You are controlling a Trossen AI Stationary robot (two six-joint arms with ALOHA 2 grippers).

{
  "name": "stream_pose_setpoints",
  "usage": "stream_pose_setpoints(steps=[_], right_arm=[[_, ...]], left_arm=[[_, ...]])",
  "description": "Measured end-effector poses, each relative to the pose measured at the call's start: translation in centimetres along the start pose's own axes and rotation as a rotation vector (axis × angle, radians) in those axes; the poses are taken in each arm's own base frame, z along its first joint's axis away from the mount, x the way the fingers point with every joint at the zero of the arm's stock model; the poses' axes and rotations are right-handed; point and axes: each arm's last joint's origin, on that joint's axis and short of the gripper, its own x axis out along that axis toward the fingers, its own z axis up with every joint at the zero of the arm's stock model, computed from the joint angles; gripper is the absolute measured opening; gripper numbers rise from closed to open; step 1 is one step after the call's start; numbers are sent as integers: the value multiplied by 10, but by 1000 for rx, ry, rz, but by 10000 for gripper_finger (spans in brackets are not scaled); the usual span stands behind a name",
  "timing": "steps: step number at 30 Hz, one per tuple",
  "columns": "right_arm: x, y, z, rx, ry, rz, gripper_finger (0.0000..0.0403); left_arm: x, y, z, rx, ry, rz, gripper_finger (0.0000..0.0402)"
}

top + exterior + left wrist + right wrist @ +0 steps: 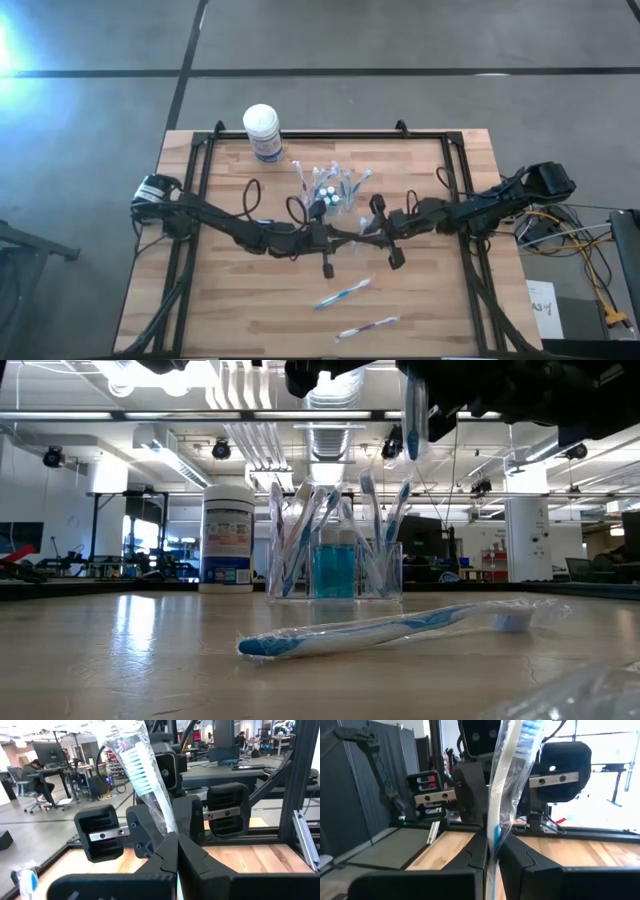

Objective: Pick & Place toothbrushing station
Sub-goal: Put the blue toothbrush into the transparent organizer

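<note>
Handover pose above the station. My left gripper [177, 845] has its fingers pressed together on the lower stem of a wrapped toothbrush [142, 775], which rises from the fingertips nearly upright, bristle head uppermost. My right gripper [491, 847] faces it nose to nose, fingers likewise clamped on a wrapped brush stem. I judge it to be the same brush, since the low view shows only one hanging there. Both arms reach in high from opposite sides of the table [440, 300] and meet near its middle, wrists level, so neither is nearer than the other. Outward from the claws, the clear holder [335, 570] stands close by on the far side, already bristling with upright brushes. In the low view the held brush hangs above it and off to one side, its long axis in line with the holder's opening. The coming move, as I read it, turns on that offset — one claw must let go, the other carry across and lower. Nearer than the claws, two loose toothbrushes [343, 293] lie flat, well apart from them. The white-lidded canister [262, 130] stands beyond the holder.
</note>
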Motion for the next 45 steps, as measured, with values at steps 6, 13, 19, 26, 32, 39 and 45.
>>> stream_pose_setpoints(steps=[6,13,19,26,32,39,45], right_arm=[[1,-5,0,-2,59,3,17],[-7,-13,2,-34,70,-19,17],[-13,-36,2,-89,96,-115,17],[-16,-61,3,-201,88,-238,17],[-12,-80,-10,-173,139,-357,17],[-9,-101,-35,-107,90,-477,17],[-8,-108,-58,-92,101,-539,17]], left_arm=[[-5,-2,2,-8,34,-13,24],[-45,-1,40,-4,152,-81,70],[-97,-11,47,1,199,-58,59],[-146,-16,-1,-5,188,-88,8],[-165,-4,-43,-154,132,-85,7],[-179,1,-58,-226,73,-119,13],[-178,-2,-53,-236,57,-129,8]])
